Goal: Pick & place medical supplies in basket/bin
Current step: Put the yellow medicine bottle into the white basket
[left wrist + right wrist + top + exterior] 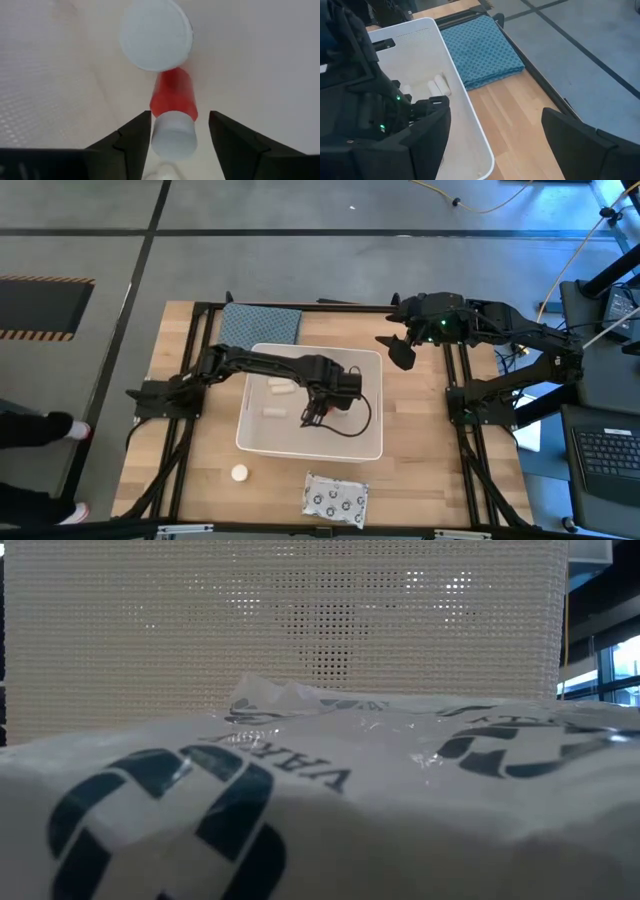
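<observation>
The white tub (370,442) stands mid-table; its perforated wall (300,630) fills the low view. My left gripper (312,418) is inside it, open (180,117), with a tiny red-brown bottle (174,97) lying between its fingers. A white round bottle (156,34) lies just beyond on the tub floor. Three white tubes (278,388) (272,412) lie in the tub. On the table near the near edge sit a white round-capped bottle (239,473) and the silvery dotted packet (335,498) (300,820). My right gripper (400,352) (495,135) waits open beside the tub's far right corner. My left gripper comes from above with its open fingers on either side of the red-brown bottle's white-capped end (172,137). One finger (135,142) lies right beside the cap; I cannot tell whether it touches. The bottle lies on the tub's floor.
A blue-grey folded cloth (260,325) (482,50) lies against the tub's far side. Black frame rails (455,380) run along the table's left and right edges. Bare wood (420,460) shows to the right of the tub. A laptop (605,455) sits beyond the right edge.
</observation>
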`<state>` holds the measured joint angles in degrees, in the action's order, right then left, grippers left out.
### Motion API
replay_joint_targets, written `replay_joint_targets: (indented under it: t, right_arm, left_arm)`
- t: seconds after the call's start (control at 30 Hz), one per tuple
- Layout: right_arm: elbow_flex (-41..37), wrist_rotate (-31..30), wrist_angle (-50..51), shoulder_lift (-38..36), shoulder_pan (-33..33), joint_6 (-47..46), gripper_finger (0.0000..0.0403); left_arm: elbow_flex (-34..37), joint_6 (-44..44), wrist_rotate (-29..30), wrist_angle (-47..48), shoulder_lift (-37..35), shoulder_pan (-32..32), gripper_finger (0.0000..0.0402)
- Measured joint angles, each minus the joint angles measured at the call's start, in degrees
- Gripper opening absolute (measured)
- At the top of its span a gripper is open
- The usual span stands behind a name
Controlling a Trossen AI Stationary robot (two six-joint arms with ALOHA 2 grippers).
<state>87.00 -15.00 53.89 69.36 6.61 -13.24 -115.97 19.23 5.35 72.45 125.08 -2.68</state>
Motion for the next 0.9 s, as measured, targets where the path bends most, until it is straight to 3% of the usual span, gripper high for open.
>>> replay_joint_targets:
  t: [0.43, 0.57, 0.73, 0.9]
  right_arm:
    - [0.0, 0.0, 0.0, 0.0, 0.0, 1.6, 0.0312]
    - [0.0, 0.0, 0.0, 0.0, 0.0, 1.7, 0.0312]
    - [0.0, 0.0, 0.3, 0.0, 0.0, 1.7, 0.0312]
    - [0.0, 0.0, 0.5, 0.0, 0.0, 1.9, 0.0312]
  left_arm:
    - [-11.9, 0.1, 1.4, 7.5, 0.0, 0.2, 0.0197]
    - [-19.0, -1.3, 5.6, 12.3, 0.0, 0.2, 0.0197]
    - [-17.2, -6.3, 11.0, 13.7, -6.0, 0.4, 0.0196]
    - [-17.1, -16.9, 9.9, 17.6, -14.4, 0.7, 0.0196]
